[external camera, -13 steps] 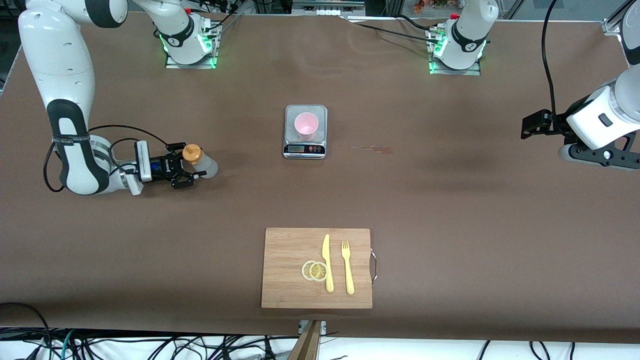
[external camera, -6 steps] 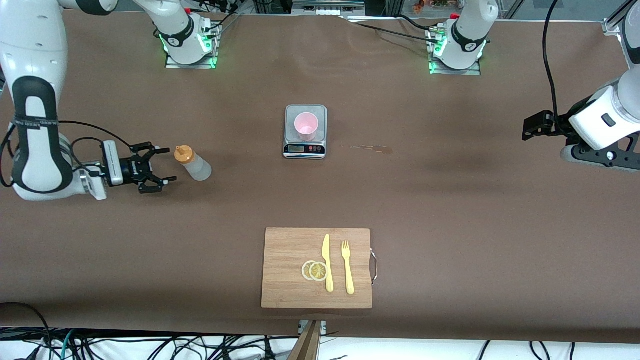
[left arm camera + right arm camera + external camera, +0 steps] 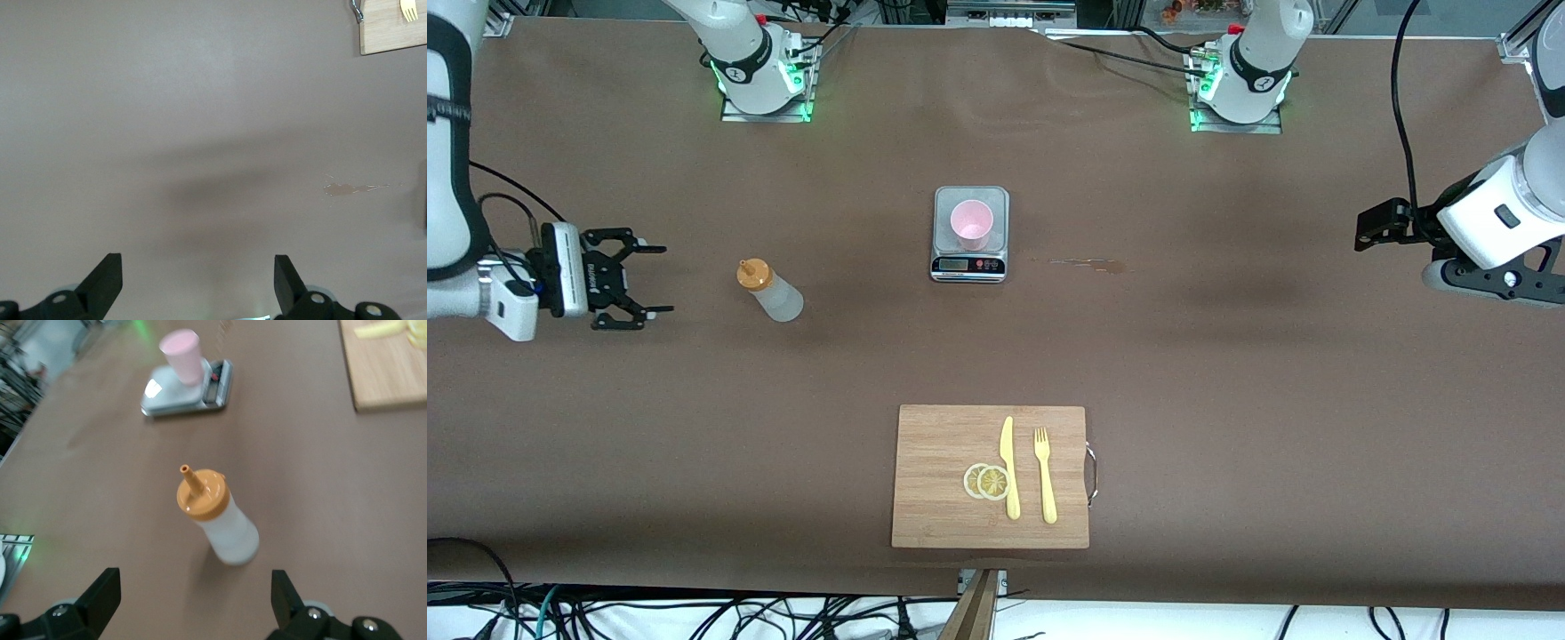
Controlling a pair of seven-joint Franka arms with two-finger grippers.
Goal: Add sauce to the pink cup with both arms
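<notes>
The squeeze bottle (image 3: 769, 291) stands free beside the scale (image 3: 970, 233), apart from the empty, spread right gripper (image 3: 643, 277).

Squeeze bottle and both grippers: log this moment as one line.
squeeze bottle: upright on table, free | right gripper: open, beside bottle, empty | left gripper: open, waiting | pink cup: on scale

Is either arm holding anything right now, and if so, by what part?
Nothing is held. The right gripper is open, apart from the squeeze bottle standing on the table. The left gripper is open over bare table.
</notes>
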